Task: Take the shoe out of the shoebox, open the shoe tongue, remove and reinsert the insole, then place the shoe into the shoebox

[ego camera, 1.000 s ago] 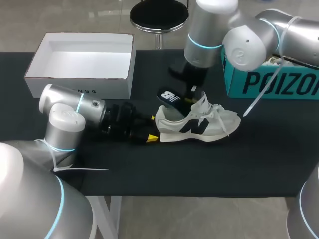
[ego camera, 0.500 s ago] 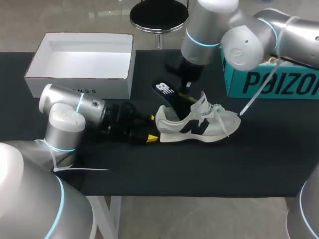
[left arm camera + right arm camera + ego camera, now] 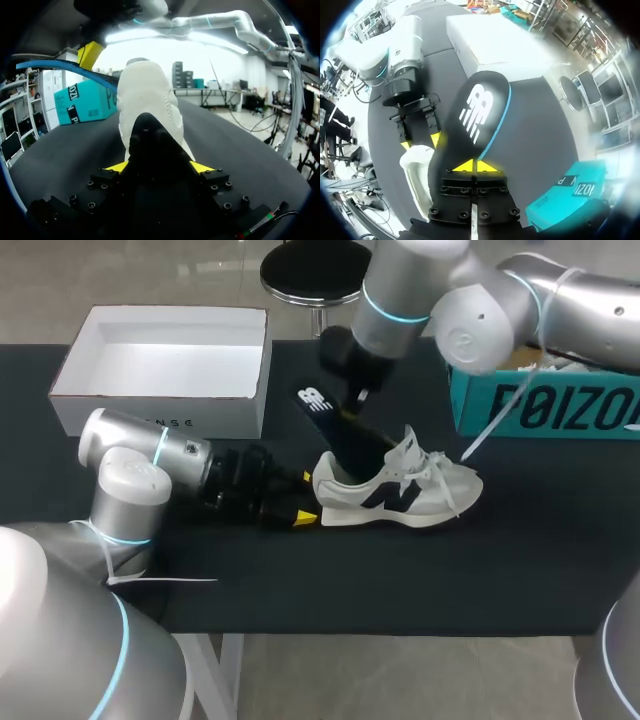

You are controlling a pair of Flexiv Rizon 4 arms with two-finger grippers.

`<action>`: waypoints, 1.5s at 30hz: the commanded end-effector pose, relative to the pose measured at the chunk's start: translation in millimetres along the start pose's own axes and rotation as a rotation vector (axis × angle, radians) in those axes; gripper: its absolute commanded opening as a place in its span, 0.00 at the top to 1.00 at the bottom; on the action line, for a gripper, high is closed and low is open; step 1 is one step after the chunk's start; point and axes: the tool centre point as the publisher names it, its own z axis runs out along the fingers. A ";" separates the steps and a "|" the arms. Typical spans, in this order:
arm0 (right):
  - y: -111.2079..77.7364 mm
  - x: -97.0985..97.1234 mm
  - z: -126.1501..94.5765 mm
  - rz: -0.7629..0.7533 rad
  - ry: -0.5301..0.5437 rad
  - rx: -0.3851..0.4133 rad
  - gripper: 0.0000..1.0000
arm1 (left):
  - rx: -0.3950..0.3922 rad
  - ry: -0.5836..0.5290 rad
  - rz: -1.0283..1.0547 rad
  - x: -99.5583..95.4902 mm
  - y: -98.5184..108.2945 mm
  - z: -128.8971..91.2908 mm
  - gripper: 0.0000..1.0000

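The shoe (image 3: 395,490) lies on its sole in the middle of the table (image 3: 500,560), outside the white shoebox (image 3: 262,360), heel towards my left arm and toe towards the right. Its tongue stands up with the laces loose around it. The dark insole (image 3: 335,425) rises at a slant out of the shoe's opening, its free end tilted up towards the shoebox. Its lower end goes down behind the collar, so I cannot tell how much of it sits inside. My right gripper (image 3: 476,166) is clenched on the insole, with the yellow tips nearly meeting on it. From the head view those fingers are mostly hidden behind the insole and my own wrist. My left gripper (image 3: 160,167) lies low on the table and grasps the shoe's heel, one yellow tip on each side. In the left wrist view the heel fills the space ahead and hides the rest of the shoe. The shoebox stands open at the far left, well apart from the shoe. A teal box (image 3: 540,405) stands at the far right, partly cut off and partly covered by my right arm.
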 end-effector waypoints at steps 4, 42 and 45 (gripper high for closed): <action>-0.1 -7.6 -26.0 0.028 -0.020 -0.001 1.00 | -0.002 0.001 0.000 -0.3 1.6 1.8 1.00; 12.6 -38.9 -151.0 0.293 -0.127 -0.056 1.00 | -0.002 0.001 0.000 -0.3 1.6 1.8 1.00; 12.4 -37.0 -158.9 0.317 -0.128 -0.050 1.00 | -0.002 0.001 0.000 -0.3 1.6 1.8 1.00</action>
